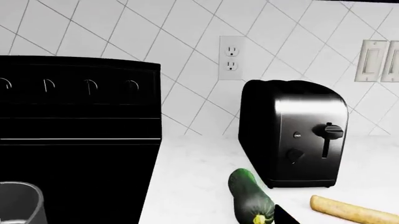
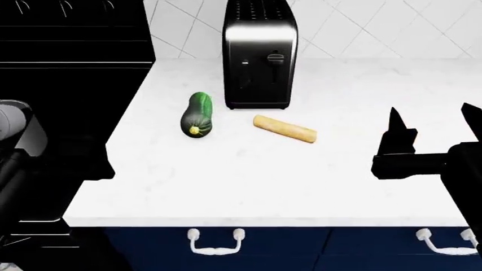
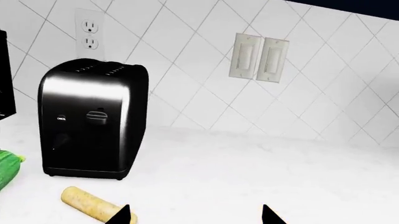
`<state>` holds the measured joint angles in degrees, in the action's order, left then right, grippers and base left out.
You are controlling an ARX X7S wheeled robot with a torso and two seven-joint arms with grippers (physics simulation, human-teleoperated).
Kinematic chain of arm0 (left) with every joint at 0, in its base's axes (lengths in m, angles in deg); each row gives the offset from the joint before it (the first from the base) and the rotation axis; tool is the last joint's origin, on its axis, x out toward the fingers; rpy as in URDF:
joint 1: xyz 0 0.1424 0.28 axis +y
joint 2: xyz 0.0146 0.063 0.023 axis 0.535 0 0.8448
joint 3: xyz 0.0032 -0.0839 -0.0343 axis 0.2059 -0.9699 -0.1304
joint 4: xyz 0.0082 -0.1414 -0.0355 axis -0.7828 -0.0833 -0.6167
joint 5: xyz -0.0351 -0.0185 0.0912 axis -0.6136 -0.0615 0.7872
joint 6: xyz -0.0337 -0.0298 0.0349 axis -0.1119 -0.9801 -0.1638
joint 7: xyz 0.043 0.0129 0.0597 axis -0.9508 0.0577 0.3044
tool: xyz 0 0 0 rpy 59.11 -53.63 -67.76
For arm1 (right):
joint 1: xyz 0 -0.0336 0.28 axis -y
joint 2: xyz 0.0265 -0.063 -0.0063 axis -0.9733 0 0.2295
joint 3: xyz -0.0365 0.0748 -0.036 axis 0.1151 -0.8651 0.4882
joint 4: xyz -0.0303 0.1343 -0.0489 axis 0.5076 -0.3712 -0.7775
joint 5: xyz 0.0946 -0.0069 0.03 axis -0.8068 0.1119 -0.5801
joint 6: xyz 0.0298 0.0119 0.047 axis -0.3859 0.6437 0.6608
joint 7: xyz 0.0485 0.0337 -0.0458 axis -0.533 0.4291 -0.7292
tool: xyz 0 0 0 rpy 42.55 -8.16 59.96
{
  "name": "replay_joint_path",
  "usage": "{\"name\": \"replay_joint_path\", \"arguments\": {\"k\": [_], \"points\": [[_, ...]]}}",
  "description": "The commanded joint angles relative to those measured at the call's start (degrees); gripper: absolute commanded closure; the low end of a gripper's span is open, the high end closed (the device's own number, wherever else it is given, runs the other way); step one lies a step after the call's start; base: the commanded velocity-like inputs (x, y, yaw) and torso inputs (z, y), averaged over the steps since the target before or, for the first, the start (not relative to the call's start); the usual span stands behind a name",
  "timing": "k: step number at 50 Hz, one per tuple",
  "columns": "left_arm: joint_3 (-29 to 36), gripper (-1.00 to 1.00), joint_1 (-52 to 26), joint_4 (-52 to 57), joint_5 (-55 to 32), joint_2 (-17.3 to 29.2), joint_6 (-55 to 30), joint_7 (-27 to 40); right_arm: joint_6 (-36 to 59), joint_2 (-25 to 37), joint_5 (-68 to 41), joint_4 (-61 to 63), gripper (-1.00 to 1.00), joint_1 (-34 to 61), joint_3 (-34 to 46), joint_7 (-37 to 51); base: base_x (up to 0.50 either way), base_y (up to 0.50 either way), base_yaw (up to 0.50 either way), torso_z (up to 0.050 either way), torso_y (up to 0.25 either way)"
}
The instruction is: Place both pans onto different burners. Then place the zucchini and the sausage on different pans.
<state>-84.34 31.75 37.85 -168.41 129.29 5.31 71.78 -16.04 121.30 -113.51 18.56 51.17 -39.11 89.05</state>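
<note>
The dark green zucchini [image 2: 197, 114] lies on the white counter [image 2: 249, 180] in front of the toaster, stem end away from me; it also shows in the left wrist view [image 1: 249, 196] and at the edge of the right wrist view [image 3: 6, 168]. The tan sausage [image 2: 285, 129] lies just right of it, also in both wrist views [image 1: 352, 210] [image 3: 90, 204]. A grey steel saucepan [image 2: 13, 121] [image 1: 18, 203] sits on the black stovetop [image 2: 68, 84]. The frying pan and the burner rings do not show. My left gripper [image 1: 203, 220] is open and empty, near the zucchini. My right gripper [image 2: 433, 127] [image 3: 194, 217] is open and empty, right of the sausage.
A black and steel toaster [image 2: 258, 53] [image 1: 293, 133] [image 3: 93, 121] stands at the back of the counter. A wall outlet [image 1: 231, 58] and light switches [image 3: 259, 58] are on the tiled wall. Navy drawers with white handles [image 2: 217, 240] sit below the counter's front edge.
</note>
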Motion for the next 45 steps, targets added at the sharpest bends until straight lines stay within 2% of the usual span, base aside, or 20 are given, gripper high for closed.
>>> {"name": "replay_joint_path", "arguments": {"k": [1, 24, 28, 36, 45], "points": [[0.9, -1.00, -1.6, -0.5, -1.2, 0.6, 0.0, 1.0, -0.7, 0.3, 0.7, -0.1, -1.00, -1.4, -1.1, -0.7, 0.50, 0.00, 0.00, 0.000, 0.000], [2.7, -1.00, -4.0, -1.1, -2.2, 1.3, -0.1, 1.9, -0.1, -0.6, 1.7, -0.6, -1.00, -1.2, 0.1, -1.5, 0.50, 0.00, 0.00, 0.000, 0.001], [2.8, -1.00, -3.9, -1.2, -1.8, 1.1, -0.1, 1.6, 1.4, -1.0, 1.0, -1.0, -1.00, 0.5, 2.1, -2.3, 0.04, 0.00, 0.00, 0.000, 0.003], [2.7, -1.00, -2.3, -0.7, 0.5, 0.0, -0.1, 0.5, 7.9, -3.0, 2.0, -3.6, -1.00, 8.1, 8.3, -11.5, 0.00, 0.00, 0.00, 0.000, 0.000], [3.7, -1.00, -2.2, -0.6, 1.6, -0.8, -0.3, 0.3, 13.3, -6.8, 9.9, -9.9, -1.00, 16.0, 14.4, -27.7, 0.00, 0.00, 0.00, 0.000, 0.000]]}}
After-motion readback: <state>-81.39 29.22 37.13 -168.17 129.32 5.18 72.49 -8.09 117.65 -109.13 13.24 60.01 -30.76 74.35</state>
